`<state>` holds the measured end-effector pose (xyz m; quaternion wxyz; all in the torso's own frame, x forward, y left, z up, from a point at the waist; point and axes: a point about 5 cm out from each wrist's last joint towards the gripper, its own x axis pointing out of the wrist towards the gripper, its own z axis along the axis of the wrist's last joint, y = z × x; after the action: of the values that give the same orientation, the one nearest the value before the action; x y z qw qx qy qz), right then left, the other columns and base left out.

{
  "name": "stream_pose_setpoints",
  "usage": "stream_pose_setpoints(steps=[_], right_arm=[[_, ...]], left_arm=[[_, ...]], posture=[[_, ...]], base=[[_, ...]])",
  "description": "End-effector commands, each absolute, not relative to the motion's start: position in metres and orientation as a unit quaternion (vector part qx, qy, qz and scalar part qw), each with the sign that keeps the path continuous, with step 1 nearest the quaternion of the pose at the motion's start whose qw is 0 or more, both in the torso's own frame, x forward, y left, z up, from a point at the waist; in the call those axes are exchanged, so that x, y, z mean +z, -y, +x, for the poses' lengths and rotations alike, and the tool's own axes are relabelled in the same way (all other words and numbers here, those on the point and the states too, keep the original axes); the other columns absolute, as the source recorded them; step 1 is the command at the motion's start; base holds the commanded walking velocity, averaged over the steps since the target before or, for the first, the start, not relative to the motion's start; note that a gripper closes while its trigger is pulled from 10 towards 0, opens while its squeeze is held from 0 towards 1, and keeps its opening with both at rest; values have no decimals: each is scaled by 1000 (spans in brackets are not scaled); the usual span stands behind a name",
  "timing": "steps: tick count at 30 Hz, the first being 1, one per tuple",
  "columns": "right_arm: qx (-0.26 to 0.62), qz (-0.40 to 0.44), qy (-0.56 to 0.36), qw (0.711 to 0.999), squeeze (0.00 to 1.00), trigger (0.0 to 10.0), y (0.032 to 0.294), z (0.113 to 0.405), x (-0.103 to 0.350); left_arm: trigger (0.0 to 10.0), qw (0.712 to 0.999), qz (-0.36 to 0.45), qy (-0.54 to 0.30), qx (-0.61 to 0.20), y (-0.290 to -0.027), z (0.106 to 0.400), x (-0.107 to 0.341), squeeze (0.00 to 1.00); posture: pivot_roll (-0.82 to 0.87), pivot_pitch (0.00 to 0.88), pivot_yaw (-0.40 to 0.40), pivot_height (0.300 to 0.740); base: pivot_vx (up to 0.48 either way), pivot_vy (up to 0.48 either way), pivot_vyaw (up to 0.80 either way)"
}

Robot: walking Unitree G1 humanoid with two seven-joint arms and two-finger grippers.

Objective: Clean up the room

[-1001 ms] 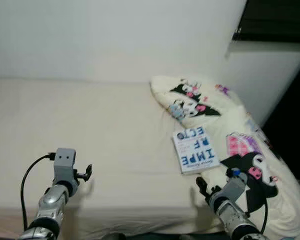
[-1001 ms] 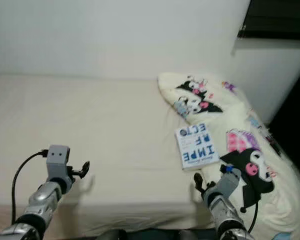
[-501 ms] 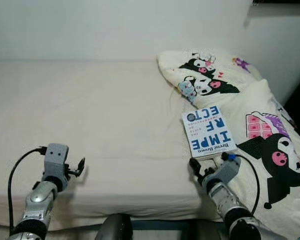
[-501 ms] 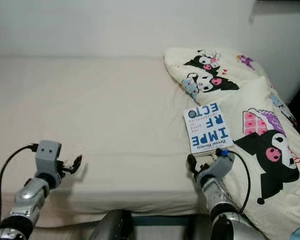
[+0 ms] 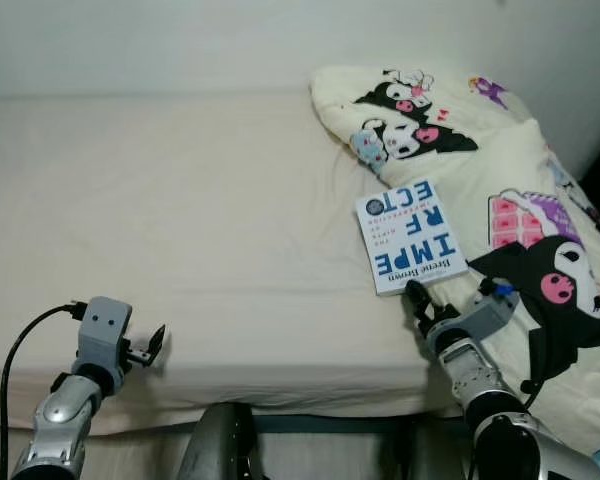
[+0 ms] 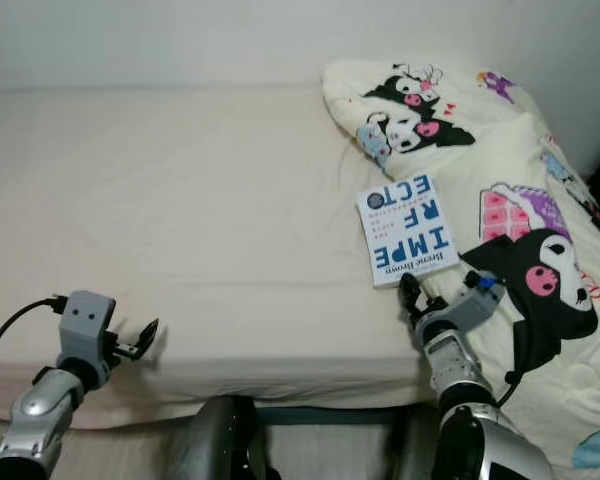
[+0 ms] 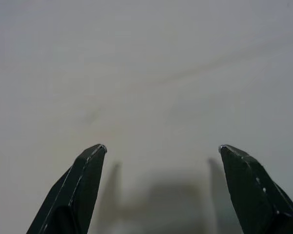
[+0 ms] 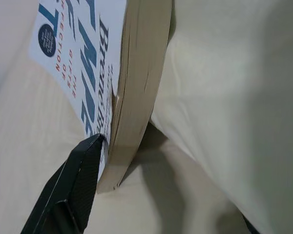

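A white book [image 5: 408, 237] with big blue letters lies on the cream bed [image 5: 180, 200], its right side resting on a cartoon-print blanket [image 5: 525, 215]. My right gripper [image 5: 423, 303] is open at the book's near edge. In the right wrist view one black finger [image 8: 75, 185] lies against the cover beside the page edge of the book [image 8: 139, 73]. My left gripper [image 5: 156, 343] hovers open over the bed's near left edge, nothing between its fingers [image 7: 83, 180].
The blanket, cream with black and pink characters, is heaped along the bed's right side up to the wall. The bed's front edge [image 5: 280, 395] runs beneath my arms. A grey rounded part [image 5: 220, 450] shows below it.
The camera has tipped down and closed in on the bed. My right gripper has moved up to the book's near edge. The left gripper stays open over the sheet.
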<state>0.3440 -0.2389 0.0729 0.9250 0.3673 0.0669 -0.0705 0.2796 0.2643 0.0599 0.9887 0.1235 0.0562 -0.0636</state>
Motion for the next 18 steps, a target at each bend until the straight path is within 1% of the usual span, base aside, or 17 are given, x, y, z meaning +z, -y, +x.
stream_pose_setpoints(steps=[1, 10, 13, 14, 16, 17, 18], right_arm=[[-88, 379, -73, 918, 0, 10000, 245, 339, 67], [-53, 374, -45, 925, 0, 10000, 240, 358, 94], [-33, 365, -35, 930, 0, 10000, 237, 365, 107], [-24, 359, -33, 932, 0, 2980, 235, 367, 110], [-24, 359, -33, 932, 0, 2980, 235, 367, 110], [-10, 352, -32, 936, 0, 0, 232, 369, 113], [-6, 350, -32, 936, 0, 0, 231, 370, 114]], left_arm=[[10000, 986, 137, -69, -66, -271, 274, 59, 0], [10000, 984, 149, -68, -68, -277, 266, 65, 0], [10000, 983, 153, -74, -75, -273, 263, 64, 0], [10000, 982, 153, -75, -76, -272, 262, 63, 0], [10000, 982, 153, -75, -76, -272, 262, 63, 0], [10000, 982, 153, -77, -77, -270, 261, 63, 0], [10000, 982, 153, -77, -77, -270, 261, 63, 0]], posture=[[263, 255, 59, 470], [288, 280, 66, 470], [288, 288, 65, 470], [288, 288, 65, 470], [288, 288, 65, 470], [286, 290, 61, 470], [286, 290, 61, 470]], base=[[0, 0, 0], [0, 0, 0], [0, 0, 0], [0, 0, 0], [0, 0, 0], [0, 0, 0], [0, 0, 0]])
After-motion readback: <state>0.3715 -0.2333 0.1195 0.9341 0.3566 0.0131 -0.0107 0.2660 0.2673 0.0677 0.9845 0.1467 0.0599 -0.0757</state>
